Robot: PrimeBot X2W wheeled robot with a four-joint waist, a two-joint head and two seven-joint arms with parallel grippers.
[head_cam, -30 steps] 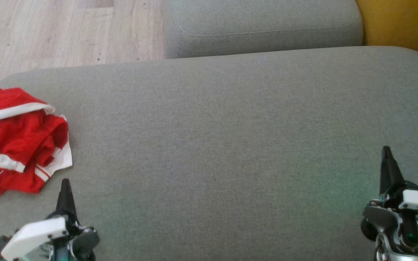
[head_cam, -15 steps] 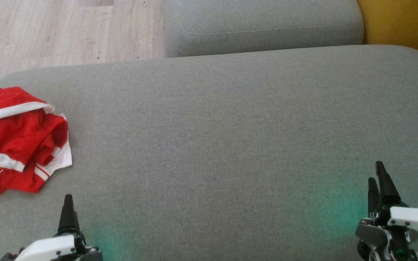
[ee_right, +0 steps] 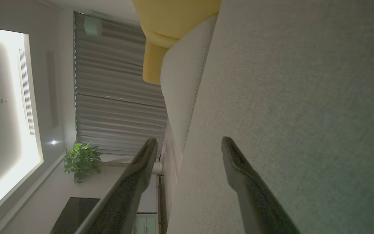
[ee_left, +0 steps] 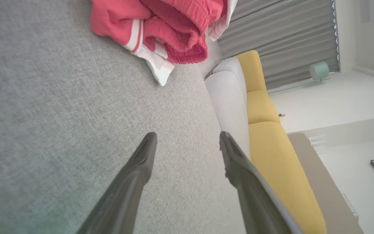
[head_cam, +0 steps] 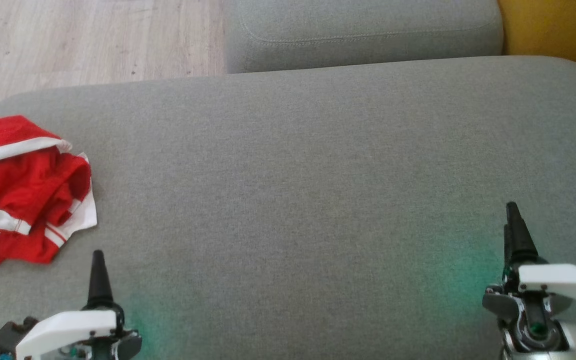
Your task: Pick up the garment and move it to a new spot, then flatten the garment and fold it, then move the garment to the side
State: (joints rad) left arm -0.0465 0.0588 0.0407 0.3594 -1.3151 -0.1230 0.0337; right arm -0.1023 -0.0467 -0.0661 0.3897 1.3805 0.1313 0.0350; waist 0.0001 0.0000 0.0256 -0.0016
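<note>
The garment (head_cam: 20, 192), red with white stripes and trim, lies crumpled at the left edge of the grey sofa cushion (head_cam: 298, 170). It also shows bunched at the top of the left wrist view as the garment (ee_left: 164, 26). My left gripper (head_cam: 99, 272) sits low at the lower left, just right of and below the garment, apart from it. Its two dark fingers stand open with nothing between them, left gripper (ee_left: 187, 138). My right gripper (head_cam: 513, 227) is at the lower right over bare cushion, open and empty, right gripper (ee_right: 188, 143).
A second grey cushion (head_cam: 363, 30) lies beyond the main one. Wooden floor (head_cam: 88, 40) shows at the upper left and a yellow seat (head_cam: 558, 27) at the upper right. The cushion's left edge runs right beside the garment.
Both grippers have gone from shut to open. The head camera has shifted slightly, so the whole scene sits a little higher. The garment has not moved.
</note>
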